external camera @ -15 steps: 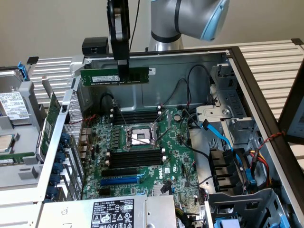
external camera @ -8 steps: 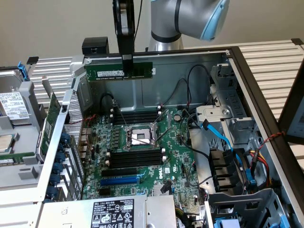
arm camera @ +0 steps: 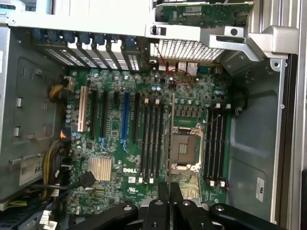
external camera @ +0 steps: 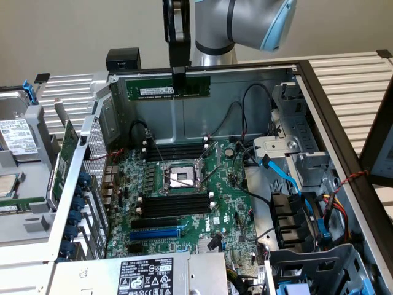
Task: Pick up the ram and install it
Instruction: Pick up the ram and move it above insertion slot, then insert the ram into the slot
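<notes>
One ram (external camera: 153,88) in play: a green stick with a white label, held level with its long edge down. It sits up by the far wall of the case (external camera: 202,120) in the exterior view, hanging well above the board and touching none of the slots.

Your gripper (external camera: 178,75) has it from above, near the middle of its length. The two fingers are pinched tight on its flat faces.

From the wrist view, the ram (arm camera: 171,134) reads as a single thin line running away from the gripper (arm camera: 169,188). That line falls along the edge of the CPU socket (arm camera: 186,146), between the socket and one bank of slots.

Below it lies one green motherboard (external camera: 228,212), flat in the open case. It carries one CPU socket, roughly central.

There are two banks of black memory slots with white end clips, one on each side of the socket:
- far bank (external camera: 178,149)
- near bank (external camera: 175,206)

In the wrist view you can count about four slots in each bank, though the lines crowd together.

Beyond the near bank there is one blue expansion slot (external camera: 153,233) with black slots alongside it, and one finned silver heat sink (arm camera: 99,168) near the DELL lettering.
</notes>
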Tool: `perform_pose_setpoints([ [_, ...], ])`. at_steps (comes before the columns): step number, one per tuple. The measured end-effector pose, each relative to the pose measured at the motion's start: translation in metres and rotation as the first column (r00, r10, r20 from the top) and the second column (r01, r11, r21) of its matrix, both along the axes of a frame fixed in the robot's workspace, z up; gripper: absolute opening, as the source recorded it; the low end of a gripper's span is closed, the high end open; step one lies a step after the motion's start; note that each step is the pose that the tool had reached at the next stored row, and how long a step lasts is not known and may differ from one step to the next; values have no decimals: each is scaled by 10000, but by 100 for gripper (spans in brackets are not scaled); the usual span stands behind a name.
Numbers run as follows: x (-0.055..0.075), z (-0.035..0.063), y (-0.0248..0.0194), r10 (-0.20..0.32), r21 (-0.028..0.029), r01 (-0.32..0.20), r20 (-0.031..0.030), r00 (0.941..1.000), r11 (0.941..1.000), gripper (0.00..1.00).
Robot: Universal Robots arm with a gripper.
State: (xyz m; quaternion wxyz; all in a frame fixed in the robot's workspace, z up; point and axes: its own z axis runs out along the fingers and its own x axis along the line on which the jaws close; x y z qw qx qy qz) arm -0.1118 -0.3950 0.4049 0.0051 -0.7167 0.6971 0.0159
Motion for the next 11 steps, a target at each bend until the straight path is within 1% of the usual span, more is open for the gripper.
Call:
perform_pose_setpoints([
  [6, 43, -11, 0, 0, 99, 0, 0, 10000, 10000, 13],
  [9, 65, -31, 0, 0, 133, 0, -10, 10000, 9999, 13],
  [11, 75, -54, 0, 0, 174, 0, -18, 10000, 9998, 13],
])
